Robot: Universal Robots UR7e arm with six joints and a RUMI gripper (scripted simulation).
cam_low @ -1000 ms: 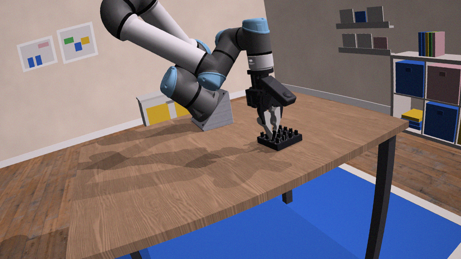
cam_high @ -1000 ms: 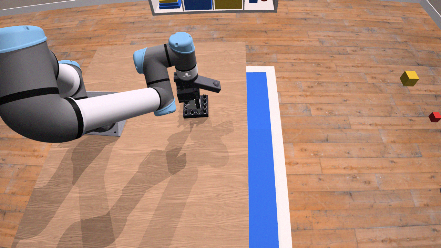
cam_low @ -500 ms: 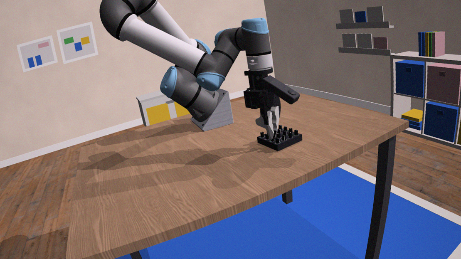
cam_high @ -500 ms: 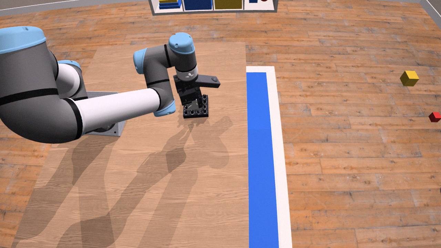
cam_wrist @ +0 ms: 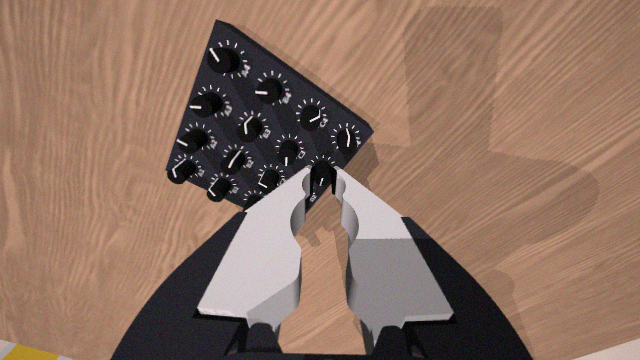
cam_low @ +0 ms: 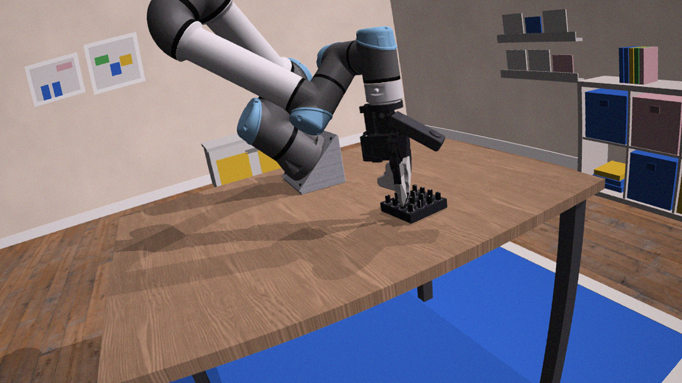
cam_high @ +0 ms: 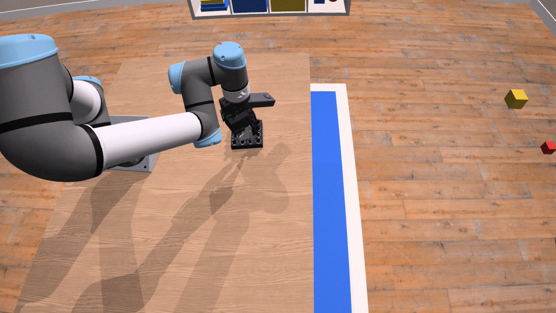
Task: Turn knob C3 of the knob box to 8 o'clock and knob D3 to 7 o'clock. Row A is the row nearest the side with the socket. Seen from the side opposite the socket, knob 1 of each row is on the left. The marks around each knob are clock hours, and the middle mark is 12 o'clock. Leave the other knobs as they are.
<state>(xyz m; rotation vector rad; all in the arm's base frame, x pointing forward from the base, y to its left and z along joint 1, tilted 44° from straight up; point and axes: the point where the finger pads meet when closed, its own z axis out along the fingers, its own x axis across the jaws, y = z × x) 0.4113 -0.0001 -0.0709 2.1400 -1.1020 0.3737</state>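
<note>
The black knob box (cam_wrist: 265,130) lies on the wooden table and also shows in the top view (cam_high: 247,138) and the exterior view (cam_low: 414,204). It carries a grid of black knobs with white pointers. My gripper (cam_wrist: 322,168) stands upright over the box's near corner, shut on knob D3 (cam_wrist: 320,172), which sits between the two fingertips. Its pointer is mostly hidden by the fingers. Knob C3 (cam_wrist: 289,150) is free just to the left, its pointer aimed toward the bottom of the wrist view. The gripper also shows in the top view (cam_high: 248,132) and the exterior view (cam_low: 404,196).
The arm's grey base mount (cam_low: 313,165) stands behind the box on the table. A shelf unit with coloured bins (cam_low: 660,145) is off the table to the right. A yellow cube (cam_high: 515,98) and a red cube (cam_high: 547,147) lie on the floor.
</note>
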